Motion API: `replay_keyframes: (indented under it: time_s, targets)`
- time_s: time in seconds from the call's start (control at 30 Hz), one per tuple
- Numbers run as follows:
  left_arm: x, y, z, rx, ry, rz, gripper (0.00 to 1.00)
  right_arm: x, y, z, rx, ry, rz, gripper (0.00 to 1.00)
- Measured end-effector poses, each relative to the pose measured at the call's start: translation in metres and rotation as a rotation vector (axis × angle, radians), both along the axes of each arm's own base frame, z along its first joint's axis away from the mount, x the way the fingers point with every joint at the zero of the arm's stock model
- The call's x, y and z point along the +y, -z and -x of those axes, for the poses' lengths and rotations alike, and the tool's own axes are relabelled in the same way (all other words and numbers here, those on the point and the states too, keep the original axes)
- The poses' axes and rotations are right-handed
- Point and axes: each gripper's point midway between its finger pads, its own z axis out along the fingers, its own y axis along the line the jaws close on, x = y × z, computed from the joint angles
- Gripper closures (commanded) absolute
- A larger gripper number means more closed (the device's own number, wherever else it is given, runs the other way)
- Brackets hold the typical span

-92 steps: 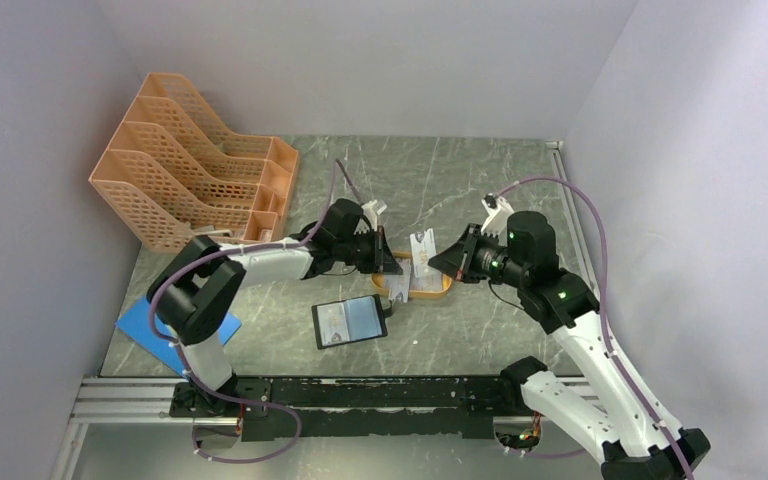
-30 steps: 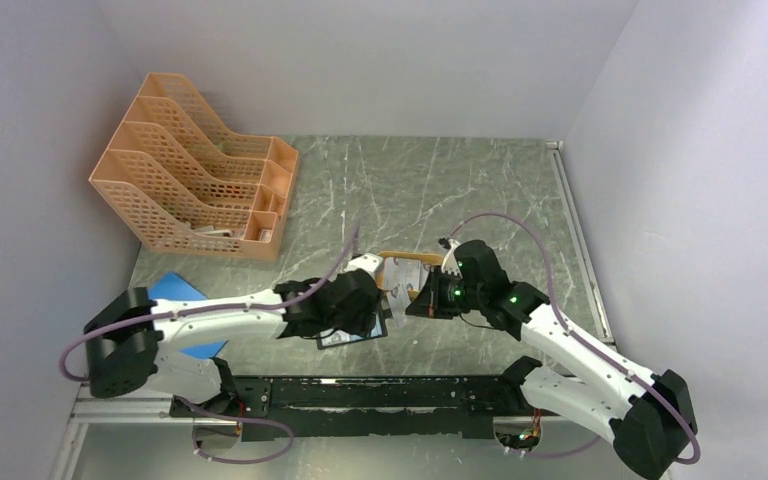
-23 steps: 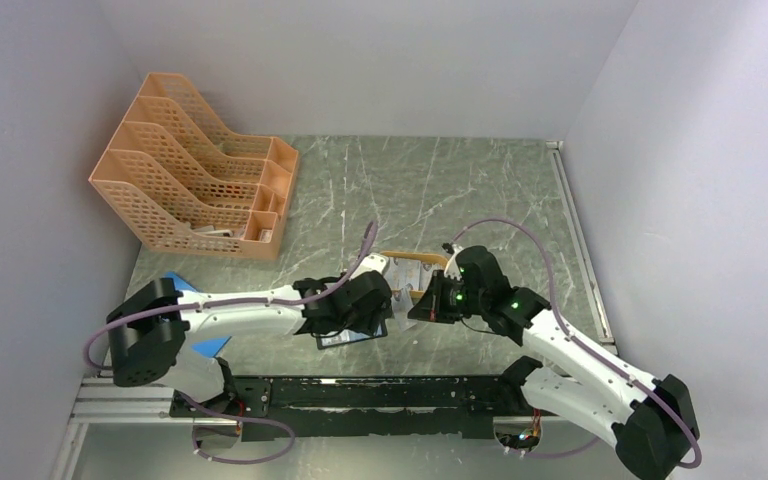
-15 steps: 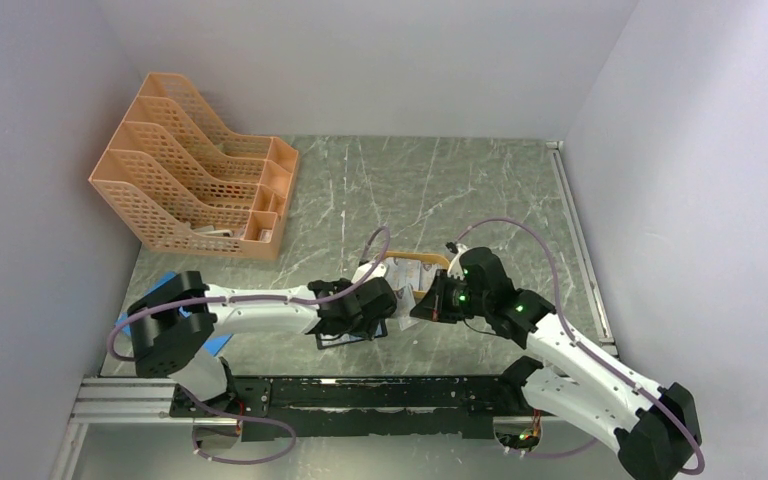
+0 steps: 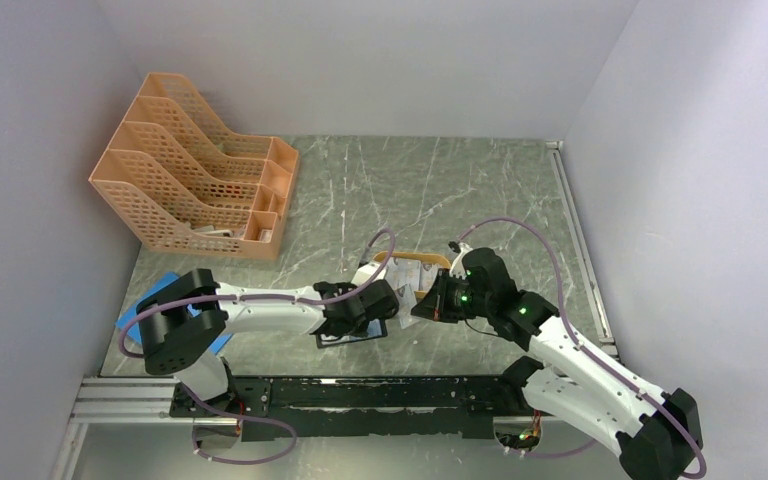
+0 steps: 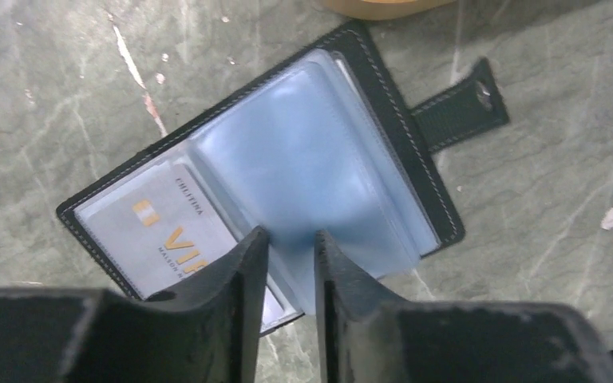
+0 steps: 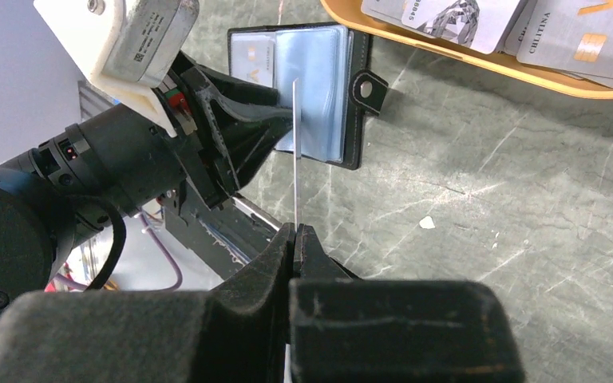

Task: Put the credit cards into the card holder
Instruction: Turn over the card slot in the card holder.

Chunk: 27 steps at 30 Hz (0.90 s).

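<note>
1. Setting: a grey-green marbled table (image 5: 440,190) enclosed by plain pale walls on the left, far and right sides.
2. Right pincer (image 7: 295,231): clenched on one credit card (image 7: 295,152). The card is gripped by one end and is seen edge-on from the wrist view, as a thin white line standing straight out from the fingertips.
3. The free end of that card lines up with the clear sleeve of the card holder (image 7: 319,88). Whether it touches the sleeve cannot be told.
4. Left pincer (image 6: 291,247): the jaws stand narrowly apart, not clenched. They are set at the near edge of the open card holder, and the edge of the clear sleeve (image 6: 303,167) runs into the gap between the fingers.
5. Card holder: lies open and flat on the table, near the middle and towards the near edge, between the two pincers. Its snap tab (image 6: 463,104) sticks out flat on the table from the right-hand edge.
6. A stored card (image 6: 156,231) with tan print sits in the left pocket of the card holder. The blue-tinted sleeve on the right shows no print.
7. Orange tray (image 7: 447,60): sits on the table just beyond the card holder, close to it but apart. Several credit cards (image 7: 575,32) lie in it, overlapping.
8. An orange file rack (image 5: 195,165) with four slots stands at the far left of the table.
9. A blue sheet (image 5: 155,295) lies flat at the near left, partly covered by the left arm.
</note>
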Motion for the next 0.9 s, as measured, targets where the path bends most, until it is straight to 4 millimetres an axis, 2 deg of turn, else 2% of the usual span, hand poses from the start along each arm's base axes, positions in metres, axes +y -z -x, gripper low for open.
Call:
replay_keyframes:
  time_s: [0.17,0.37,0.53,0.9]
  targets:
    - [0.006,0.002,-0.002,-0.019,-0.015,-0.015,0.89,0.0,0.001,0.0,0.003,-0.001,0.001,1.0]
    - [0.009,0.001,-0.002,-0.03,-0.031,0.003,0.95,0.006,0.002,0.0,0.018,-0.021,-0.011,1.0]
    - [0.017,0.0,0.001,-0.031,-0.043,0.019,0.95,0.016,0.005,0.004,0.048,-0.063,-0.037,1.0]
    - [0.022,0.0,0.004,-0.034,-0.068,0.058,0.95,0.044,0.023,0.03,0.175,-0.206,-0.054,1.0]
